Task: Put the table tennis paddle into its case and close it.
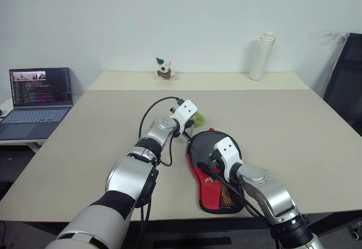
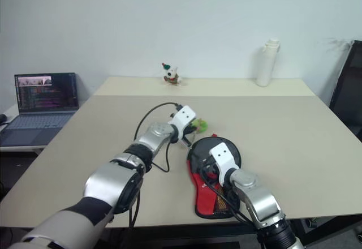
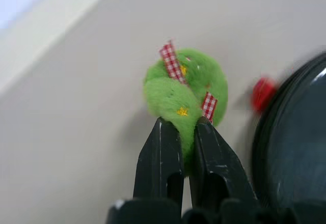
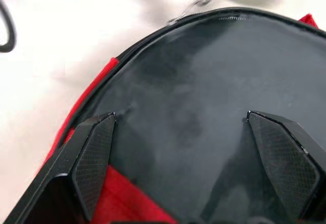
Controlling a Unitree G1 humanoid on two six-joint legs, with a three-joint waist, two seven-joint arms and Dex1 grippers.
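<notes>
**Zipping the paddle case by its fuzzy green pull**

Beige table (image 1: 294, 124), laptop (image 1: 39, 99) at the far left. Left gripper (image 3: 186, 132) is pinching the green fuzzy charm (image 3: 186, 89) by the case (image 1: 210, 188), paddle (image 4: 204, 112) inside. Right gripper (image 4: 198, 147) is spread wide over it. I'd pin the case and pull steadily along the zip line.

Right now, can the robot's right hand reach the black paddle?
No. The right hand hangs open just over the table tennis paddle lying in the case, with the case's black cover between them. The left hand is off to the side, shut on a green felt charm.
</notes>
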